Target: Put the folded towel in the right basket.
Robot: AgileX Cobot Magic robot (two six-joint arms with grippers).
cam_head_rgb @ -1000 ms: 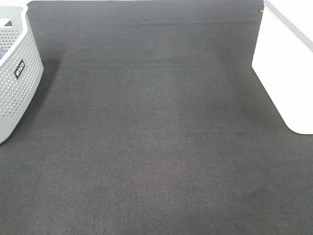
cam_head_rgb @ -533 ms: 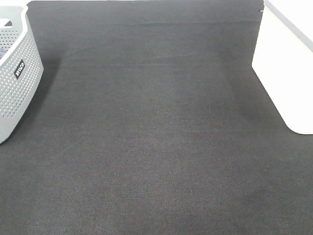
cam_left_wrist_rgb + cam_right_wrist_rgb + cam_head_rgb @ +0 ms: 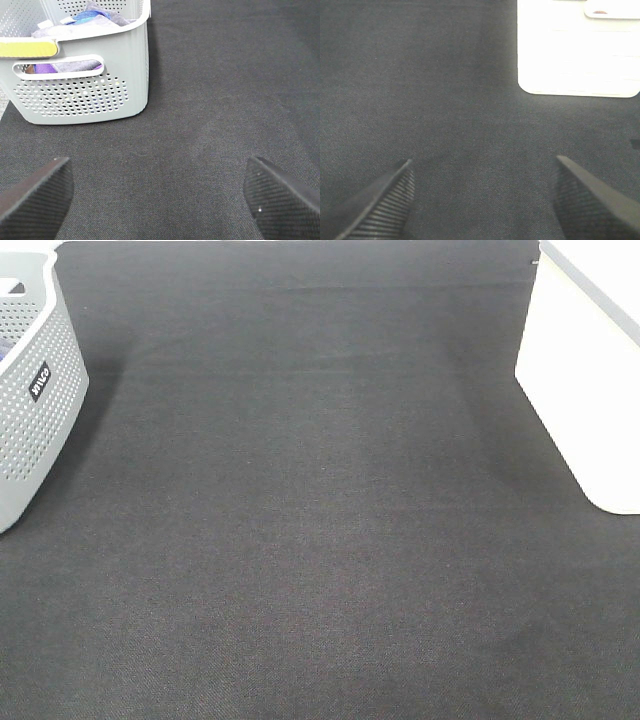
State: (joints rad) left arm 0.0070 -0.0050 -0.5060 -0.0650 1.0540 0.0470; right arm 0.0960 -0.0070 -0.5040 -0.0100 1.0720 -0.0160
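The bench (image 3: pixel 320 540), covered in dark grey woven cloth, fills the high view and carries nothing between the two containers. The plain white smooth-walled basket (image 3: pixel 585 390) stands at the right edge; it is the destination, and the right wrist view shows its pale wall (image 3: pixel 577 55) but not its inside. The grey perforated plastic basket (image 3: pixel 35 390) stands at the left edge. The left wrist view looks over its rim (image 3: pixel 95 35), showing purple, blue and grey cloth items (image 3: pixel 80 22) piled inside. No folded towel can be picked out on the bench; judged from this, it either lies among that cloth or is out of sight, and I cannot tell which.

The left gripper (image 3: pixel 160 192) and the right gripper (image 3: pixel 482 197) show only in their own wrist views. Both sets of fingers are spread wide and empty, each facing its own basket, apparently parked to leave the middle free.
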